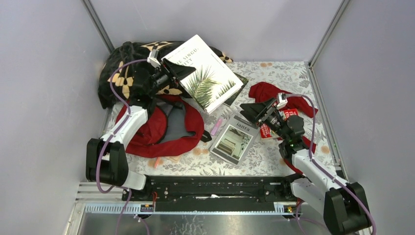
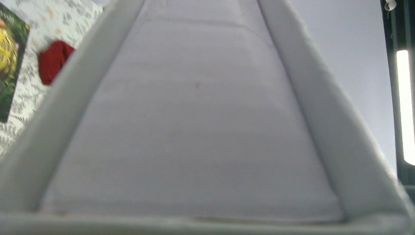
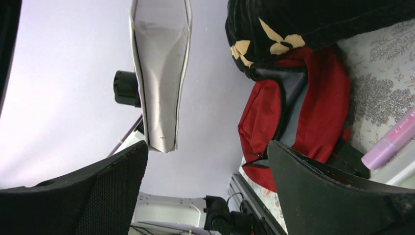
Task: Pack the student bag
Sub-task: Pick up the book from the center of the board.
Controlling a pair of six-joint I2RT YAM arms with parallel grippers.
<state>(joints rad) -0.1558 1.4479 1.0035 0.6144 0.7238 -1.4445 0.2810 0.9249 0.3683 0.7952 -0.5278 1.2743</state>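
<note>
1. At table left, you have the student bag [image 1: 188,128] lying open, grey lining up.
2. Your left gripper [image 1: 169,73] pinches the white palm-leaf book [image 1: 208,81] by its edge, lifted beside the bag.
3. Your right gripper [image 1: 254,108]: spread wide, holding nothing.

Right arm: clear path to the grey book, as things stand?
Likely yes. The right pincer is open, empty, hovering just beyond the grey book, whose cover lies bare; left pincer holds the white book up beside the student bag, out of the way.
</note>
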